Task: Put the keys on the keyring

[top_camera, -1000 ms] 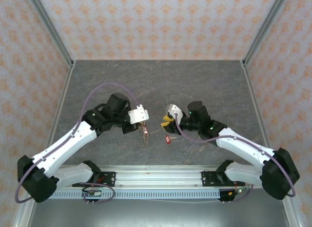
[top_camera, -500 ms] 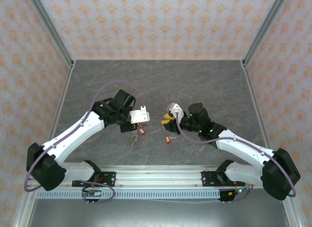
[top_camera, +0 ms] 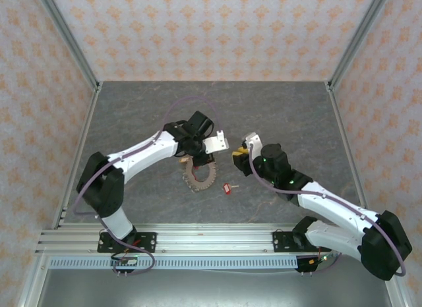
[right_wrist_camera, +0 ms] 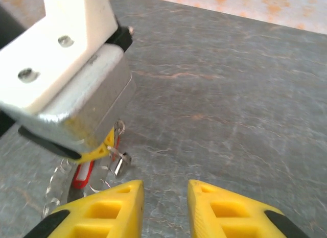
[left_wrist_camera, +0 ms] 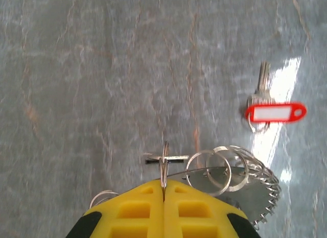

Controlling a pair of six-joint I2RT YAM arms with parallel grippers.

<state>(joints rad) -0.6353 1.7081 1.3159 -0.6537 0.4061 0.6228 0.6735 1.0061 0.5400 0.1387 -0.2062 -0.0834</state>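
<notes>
so the left gripper (left_wrist_camera: 164,186) has its jaws squeezed together on the keyring (left_wrist_camera: 164,162), keys (left_wrist_camera: 265,189) bunched just right, while the right gripper (right_wrist_camera: 165,197) has its jaws partly apart over the desk (right_wrist_camera: 230,120), gripping nothing

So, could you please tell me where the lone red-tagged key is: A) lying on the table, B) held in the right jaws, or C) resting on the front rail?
A: the red-tagged key lies flat on the table, with nothing gripping it.
</notes>
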